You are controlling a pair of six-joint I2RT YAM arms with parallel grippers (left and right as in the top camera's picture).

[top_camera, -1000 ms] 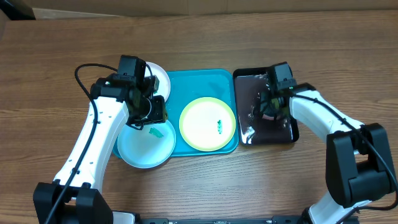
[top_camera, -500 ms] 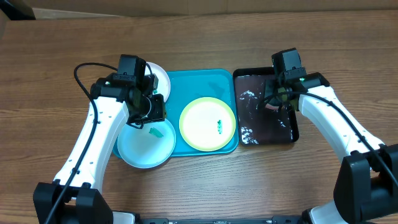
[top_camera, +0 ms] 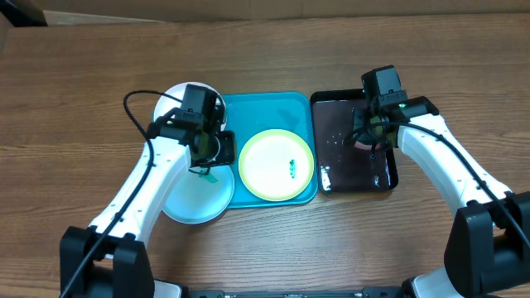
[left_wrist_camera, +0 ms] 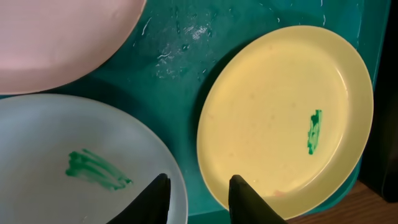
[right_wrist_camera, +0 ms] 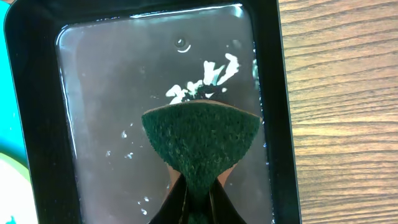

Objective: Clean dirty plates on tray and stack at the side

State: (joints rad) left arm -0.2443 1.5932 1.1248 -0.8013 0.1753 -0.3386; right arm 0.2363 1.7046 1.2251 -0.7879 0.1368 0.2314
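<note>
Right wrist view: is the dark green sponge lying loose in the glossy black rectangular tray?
No, the right gripper has its jaws shut on the dark green sponge, over the wet glossy black tray.

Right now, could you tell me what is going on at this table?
The right gripper pinches a green sponge over the wet black tray. The left gripper hovers, jaws apart and empty, above the turquoise tray, between the light blue plate and the yellow-green plate, both smeared green. The white plate lies beside them.
</note>
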